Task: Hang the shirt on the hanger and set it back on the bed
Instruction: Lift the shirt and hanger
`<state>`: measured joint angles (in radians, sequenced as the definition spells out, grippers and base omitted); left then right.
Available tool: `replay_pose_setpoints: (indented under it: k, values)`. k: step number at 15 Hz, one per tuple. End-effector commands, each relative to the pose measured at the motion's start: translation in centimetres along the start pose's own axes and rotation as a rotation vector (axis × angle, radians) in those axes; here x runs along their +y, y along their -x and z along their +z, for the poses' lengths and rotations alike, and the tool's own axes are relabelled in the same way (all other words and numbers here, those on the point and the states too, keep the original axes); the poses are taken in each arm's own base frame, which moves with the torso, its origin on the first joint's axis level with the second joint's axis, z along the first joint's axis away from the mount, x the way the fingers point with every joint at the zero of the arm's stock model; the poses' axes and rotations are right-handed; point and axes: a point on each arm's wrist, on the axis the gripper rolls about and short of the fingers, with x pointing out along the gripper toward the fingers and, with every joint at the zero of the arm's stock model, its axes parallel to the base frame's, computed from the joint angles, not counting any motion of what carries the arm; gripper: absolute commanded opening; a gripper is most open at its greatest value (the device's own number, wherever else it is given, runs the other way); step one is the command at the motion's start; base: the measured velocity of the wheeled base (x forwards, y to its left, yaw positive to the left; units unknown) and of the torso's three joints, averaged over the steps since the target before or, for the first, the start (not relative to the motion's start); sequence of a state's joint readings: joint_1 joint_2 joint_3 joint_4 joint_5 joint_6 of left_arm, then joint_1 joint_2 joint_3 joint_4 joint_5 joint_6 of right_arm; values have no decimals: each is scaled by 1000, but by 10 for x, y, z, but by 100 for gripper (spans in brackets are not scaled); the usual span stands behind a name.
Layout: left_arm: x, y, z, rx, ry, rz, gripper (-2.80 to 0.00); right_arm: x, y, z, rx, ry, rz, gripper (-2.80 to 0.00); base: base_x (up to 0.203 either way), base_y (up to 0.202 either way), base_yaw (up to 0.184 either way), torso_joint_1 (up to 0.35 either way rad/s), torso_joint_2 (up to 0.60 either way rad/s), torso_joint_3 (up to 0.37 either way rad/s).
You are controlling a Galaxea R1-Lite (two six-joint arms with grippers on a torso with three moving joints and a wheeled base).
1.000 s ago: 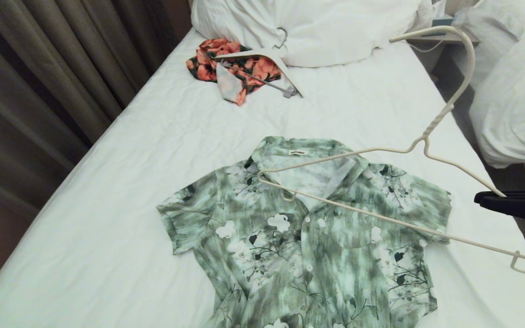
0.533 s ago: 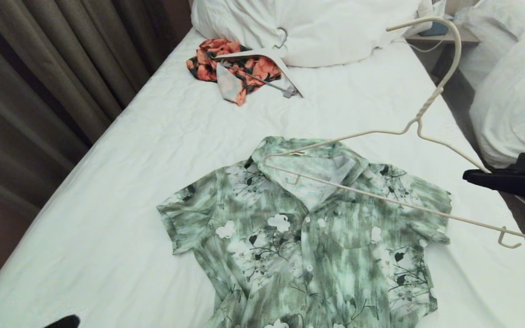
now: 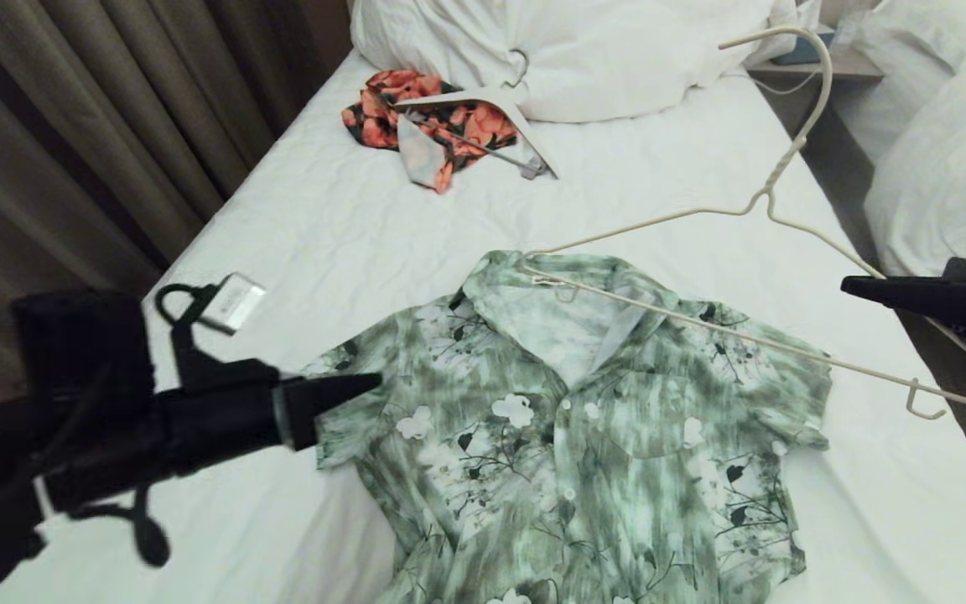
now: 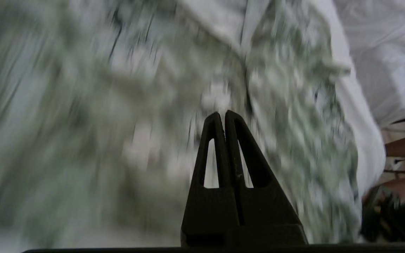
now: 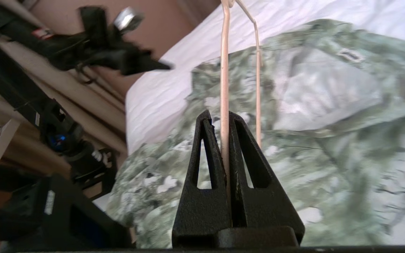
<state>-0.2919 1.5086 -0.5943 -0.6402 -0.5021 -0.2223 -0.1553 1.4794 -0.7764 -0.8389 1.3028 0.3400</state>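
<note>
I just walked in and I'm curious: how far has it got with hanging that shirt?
Early. Done: the right gripper is shut on the hanger, held above the collar. In hand: the left gripper, shut and empty, is beside a sleeve of the shirt. Left: the shirt lies flat on the bed, so threading it on and laying it down.

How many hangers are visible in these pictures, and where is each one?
2. The thin cream hanger is held by the right gripper above the shirt. The thicker white hanger lies on the orange garment near the pillow.
</note>
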Motion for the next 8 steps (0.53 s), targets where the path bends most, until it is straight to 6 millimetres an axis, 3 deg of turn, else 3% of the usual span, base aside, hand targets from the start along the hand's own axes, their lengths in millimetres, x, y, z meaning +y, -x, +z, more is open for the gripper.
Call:
replay_pose_setpoints:
  k: [1,5,6,8]
  values:
    - [22,-70,-2,67,34,-24,-280,-10,3,-2,1,-14,-17,-280,0,0,0,0,0,0]
    - [27,-138,5,31,14,4,-280,-31,6,-9,-5,-15,-43,-280,0,0,0,0,0,0]
    - [28,-148,5,23,10,20,0,-34,7,-10,-6,-13,-45,-280,0,0,0,0,0,0]
    - [36,-160,9,-4,3,58,0,-40,6,-8,-8,-9,-50,-280,0,0,0,0,0,0]
